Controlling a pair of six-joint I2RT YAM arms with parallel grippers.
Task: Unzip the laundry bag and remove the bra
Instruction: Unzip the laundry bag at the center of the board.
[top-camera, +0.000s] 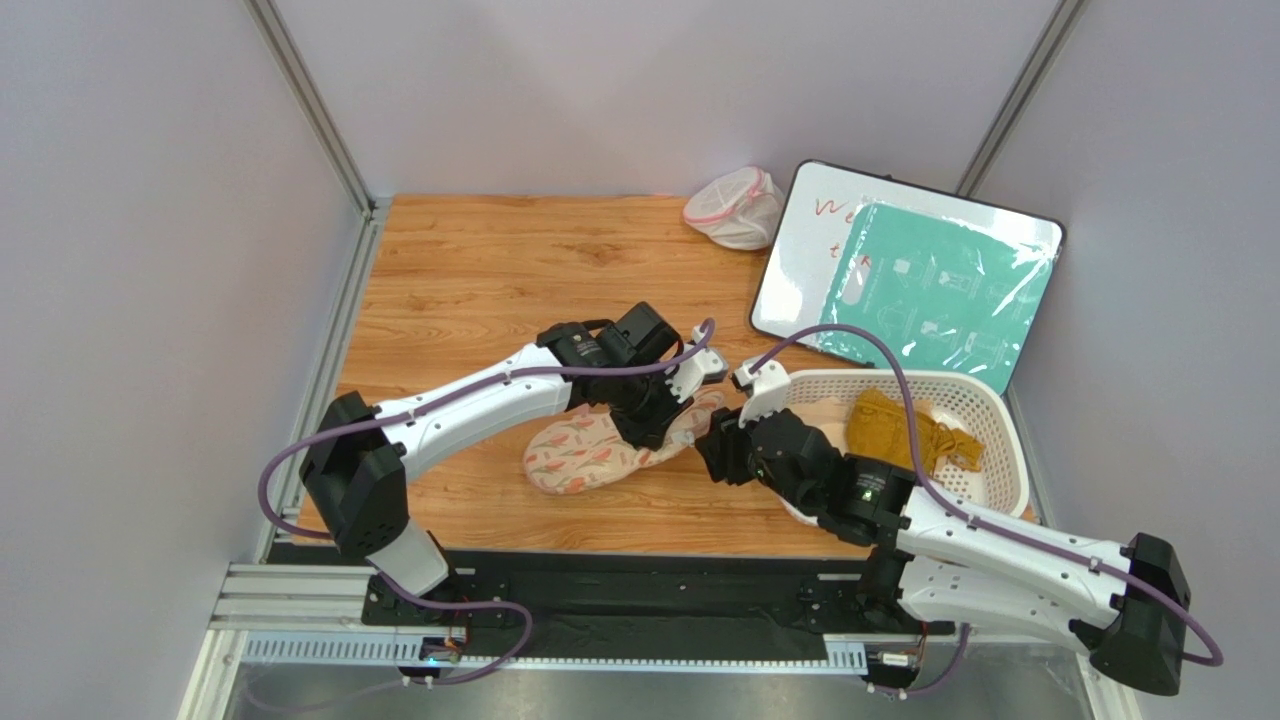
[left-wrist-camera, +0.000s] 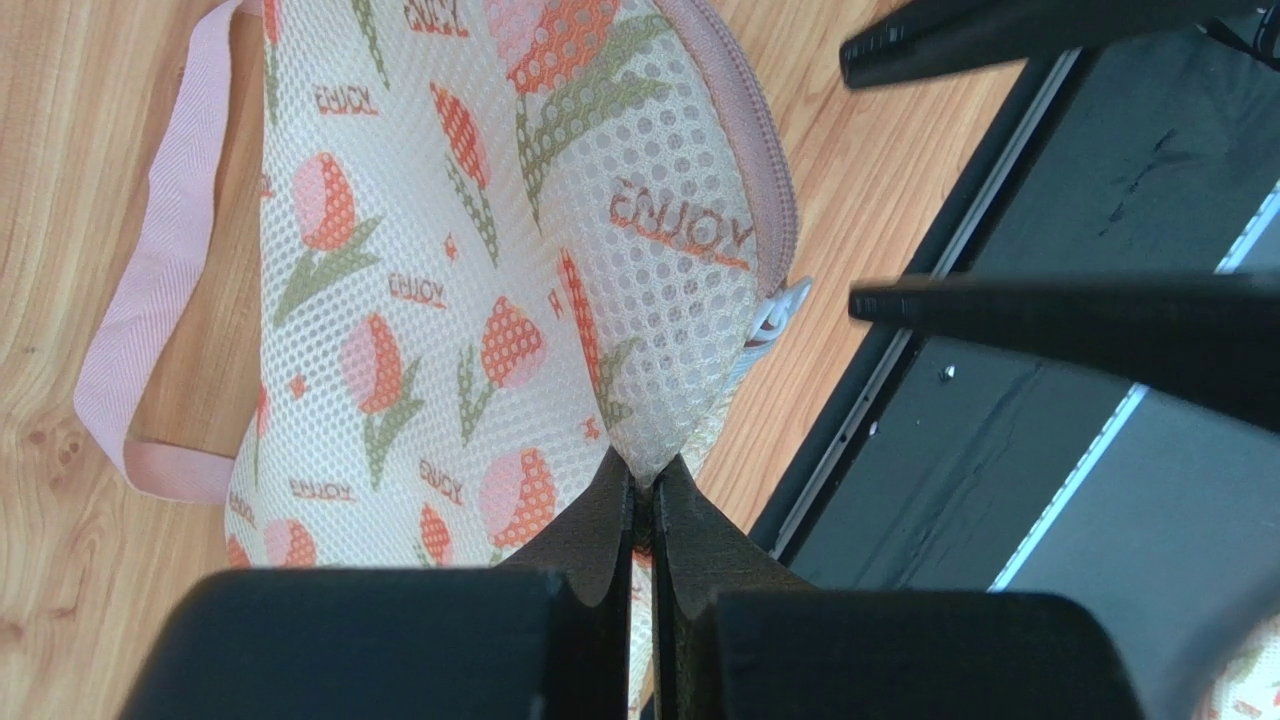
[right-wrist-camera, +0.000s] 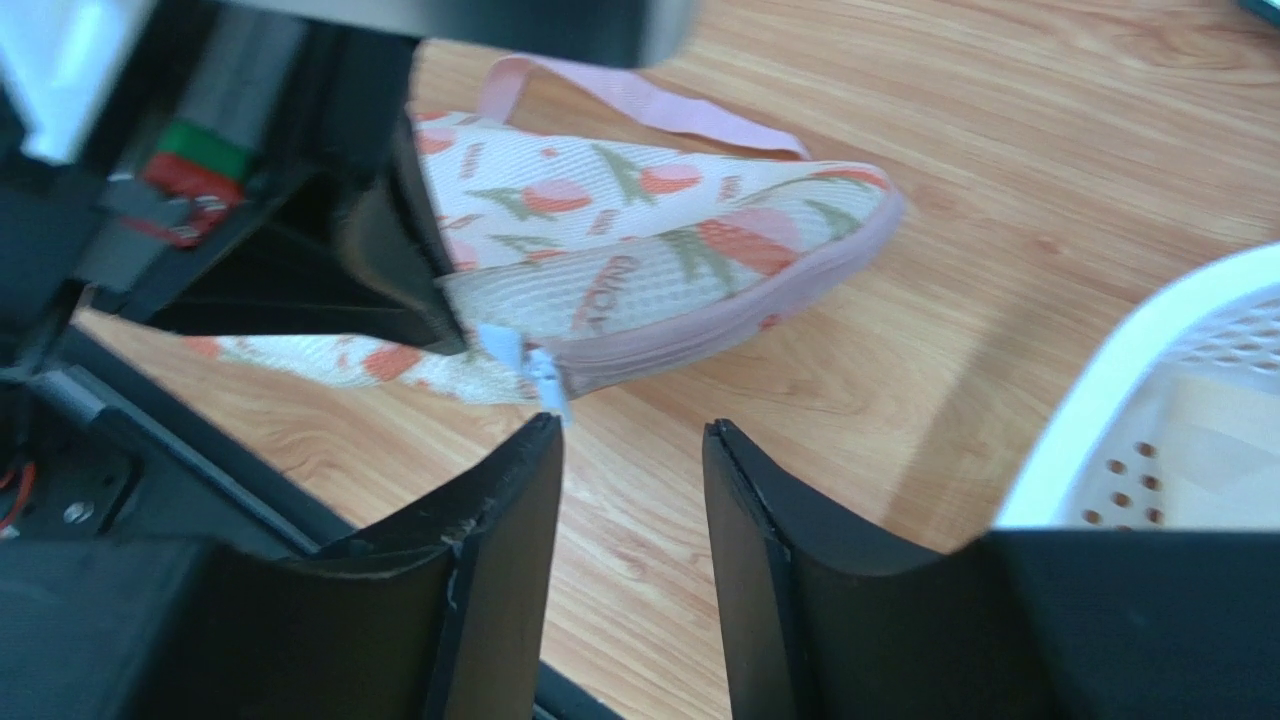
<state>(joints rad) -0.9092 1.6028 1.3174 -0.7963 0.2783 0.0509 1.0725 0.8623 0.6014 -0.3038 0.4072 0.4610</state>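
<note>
Overhead: shows the laundry bag (top-camera: 579, 450) lying on the wooden table (top-camera: 481, 285) toward its near edge, with the left gripper (top-camera: 657, 431) down on the bag's right end and the right gripper (top-camera: 711, 447) just beside that end. Shows too a white basket (top-camera: 902, 384) holding a yellow cloth (top-camera: 902, 428) at the right, plus a small mesh pouch (top-camera: 733, 207) and a whiteboard (top-camera: 902, 270) at the back. Left wrist: catches that gripper's fingers (left-wrist-camera: 598, 533) pressed together on a raised fold of the bag's mesh, close to the zipper pull (left-wrist-camera: 769, 318), with a pink strap (left-wrist-camera: 150, 300) looped on the wood. Right wrist: finds the fingers (right-wrist-camera: 489, 555) parted with nothing between them, tips just short of the zipper pull; cannot tell whether touching.
</note>
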